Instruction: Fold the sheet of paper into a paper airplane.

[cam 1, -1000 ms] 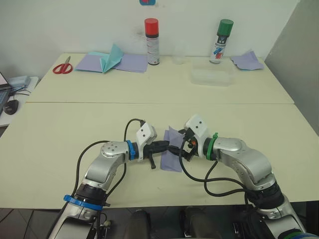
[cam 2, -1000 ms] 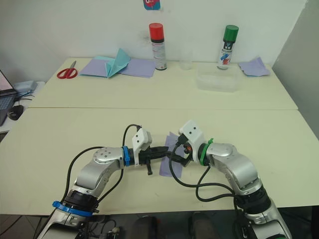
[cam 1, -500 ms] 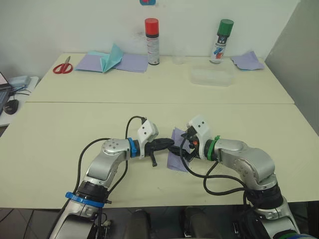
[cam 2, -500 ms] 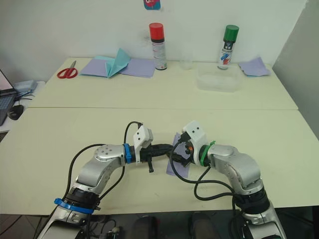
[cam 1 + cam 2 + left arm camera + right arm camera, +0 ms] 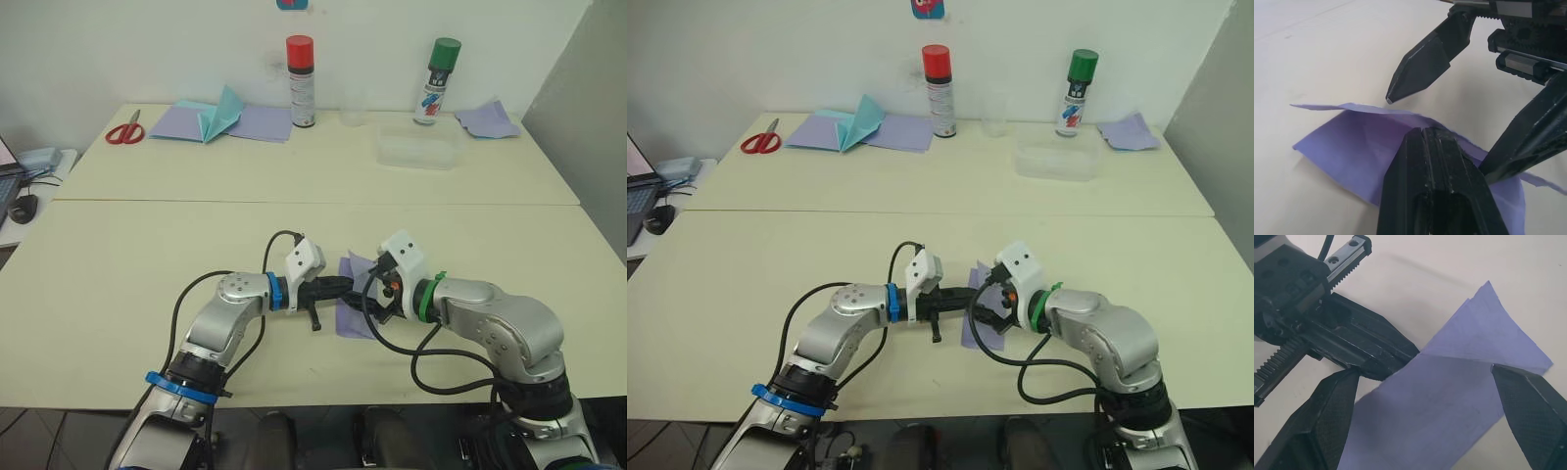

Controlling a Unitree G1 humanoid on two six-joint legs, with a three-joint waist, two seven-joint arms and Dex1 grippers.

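Both grippers drifting rightward with the paper [image 5: 353,305] over one second | left gripper [image 5: 343,287] pinching its edge, fingers closed | right gripper [image 5: 1430,406] straddling it, fingers wide apart | paper held just above the table, partly folded; creasing continuing.

Spray cans: 2 — red-capped [image 5: 300,81], green-capped [image 5: 437,81]
Scissors [image 5: 123,130]: 1
Clear container [image 5: 417,148]: 1
Teal paper plane [image 5: 221,111]: 1
Grippers: 2 — left gripper [image 5: 343,286], right gripper [image 5: 370,299]
Held sheet of paper [image 5: 354,308]: 1
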